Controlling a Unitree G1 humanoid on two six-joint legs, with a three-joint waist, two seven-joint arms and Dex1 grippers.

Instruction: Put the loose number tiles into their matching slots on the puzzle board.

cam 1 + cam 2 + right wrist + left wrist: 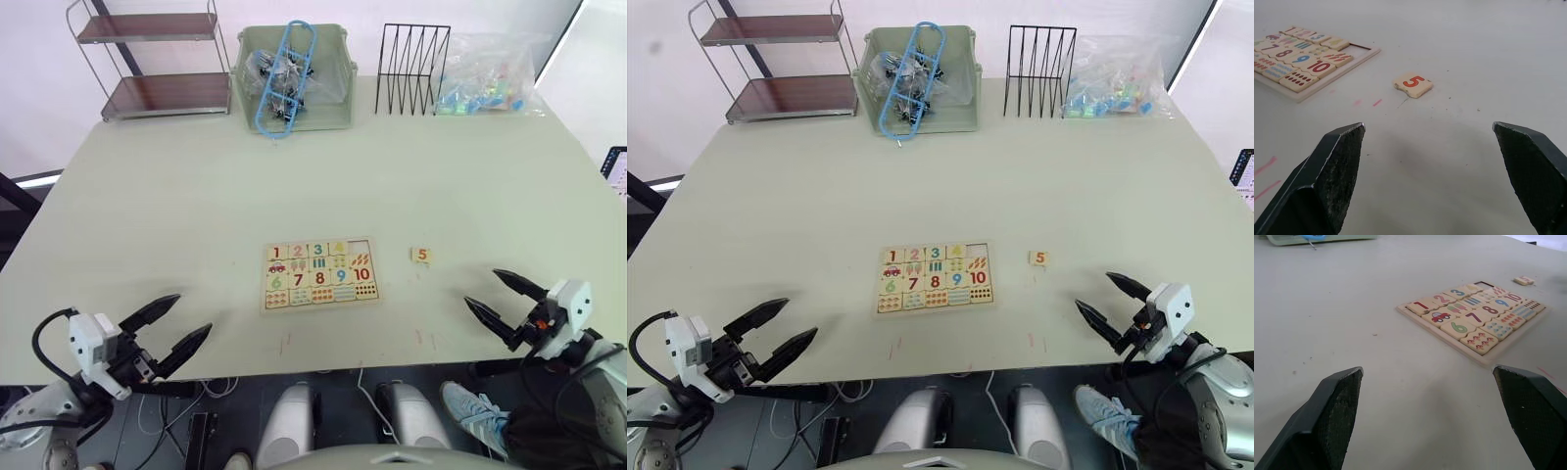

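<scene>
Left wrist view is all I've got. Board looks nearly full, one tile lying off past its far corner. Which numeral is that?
Observer: It's the 5 tile, red numeral, face up on the table, apart from the puzzle board.
Operator: Where's the gap on the board?
Observer: Top row, last slot, right after the 4, at the corner nearest the 5 tile.
Operator: Which arm is closer to it?
Observer: The right gripper. It hovers open near the table's front edge with the tile straight ahead between its fingers in the right wrist view.
Operator: Left arm holding anything?
Observer: No, the left gripper is open and empty, on the board's other side.
</scene>
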